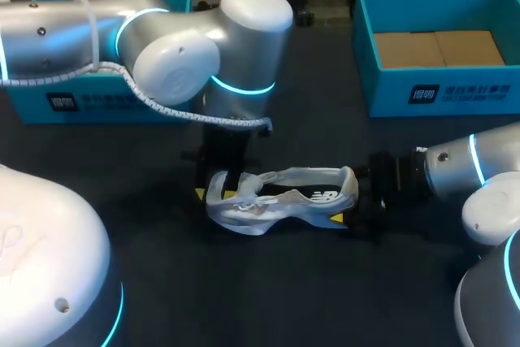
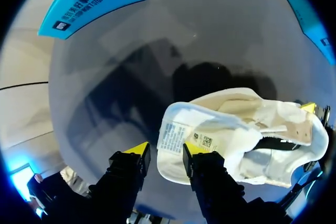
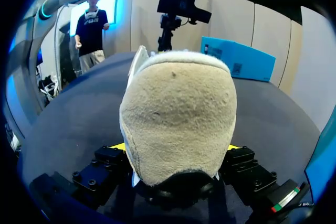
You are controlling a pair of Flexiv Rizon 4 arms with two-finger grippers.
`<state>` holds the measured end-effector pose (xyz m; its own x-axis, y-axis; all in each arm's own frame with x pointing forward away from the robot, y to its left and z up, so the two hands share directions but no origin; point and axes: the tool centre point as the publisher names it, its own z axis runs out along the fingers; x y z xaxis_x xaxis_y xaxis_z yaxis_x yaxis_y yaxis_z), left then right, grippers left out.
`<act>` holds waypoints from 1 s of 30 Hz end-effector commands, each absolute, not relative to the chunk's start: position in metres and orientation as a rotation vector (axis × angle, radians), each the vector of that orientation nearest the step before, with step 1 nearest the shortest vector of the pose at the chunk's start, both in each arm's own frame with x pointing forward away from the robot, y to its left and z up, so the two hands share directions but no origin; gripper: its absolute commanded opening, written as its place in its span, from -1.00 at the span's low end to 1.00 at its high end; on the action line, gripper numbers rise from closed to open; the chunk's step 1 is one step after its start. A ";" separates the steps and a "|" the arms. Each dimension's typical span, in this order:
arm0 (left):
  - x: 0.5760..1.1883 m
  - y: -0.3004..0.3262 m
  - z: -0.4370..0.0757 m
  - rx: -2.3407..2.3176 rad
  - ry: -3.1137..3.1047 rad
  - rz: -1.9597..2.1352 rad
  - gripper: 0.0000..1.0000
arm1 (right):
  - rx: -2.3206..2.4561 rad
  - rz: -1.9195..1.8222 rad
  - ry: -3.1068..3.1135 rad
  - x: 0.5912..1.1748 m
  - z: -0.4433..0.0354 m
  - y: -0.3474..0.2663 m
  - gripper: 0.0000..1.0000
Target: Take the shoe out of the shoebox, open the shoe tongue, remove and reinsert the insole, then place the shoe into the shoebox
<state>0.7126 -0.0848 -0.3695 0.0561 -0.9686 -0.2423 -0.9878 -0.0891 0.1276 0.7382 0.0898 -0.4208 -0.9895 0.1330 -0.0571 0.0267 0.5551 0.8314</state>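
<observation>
A white and grey shoe (image 1: 280, 197) lies on the dark table between my two grippers. My right gripper (image 1: 355, 205) is at the heel, and in the right wrist view the beige heel (image 3: 178, 103) fills the space between the fingers of the right gripper (image 3: 177, 148), which is shut on it. My left gripper (image 1: 215, 194) hangs over the toe end. In the left wrist view the left gripper (image 2: 165, 153) is open. The raised tongue (image 2: 178, 132) with its label sits just ahead of the gap, beside one fingertip (image 2: 193, 149). The beige lining shows inside the shoe (image 2: 252, 129).
A teal shoebox (image 1: 439, 91) stands open at the back right with a cardboard bottom. Another teal box (image 1: 89, 103) stands at the back left, partly behind my left arm. Dark table stretches in front of the shoe.
</observation>
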 end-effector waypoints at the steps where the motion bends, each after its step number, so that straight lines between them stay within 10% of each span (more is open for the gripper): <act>1: 0.712 -0.084 -0.377 -2.253 2.052 0.380 -0.21 | 0.141 1.417 2.671 0.738 -0.421 0.092 -1.00; 11: 0.714 -0.085 -0.369 -2.282 2.064 0.304 -0.07 | 0.141 1.417 2.671 0.738 -0.421 0.092 -1.00; 17: 0.709 -0.095 -0.361 -2.129 2.135 0.223 1.00 | 0.141 1.417 2.671 0.738 -0.421 0.092 -1.00; 30: 0.711 -0.116 -0.346 -2.077 2.208 0.159 1.00 | 0.141 1.417 2.671 0.738 -0.421 0.092 -1.00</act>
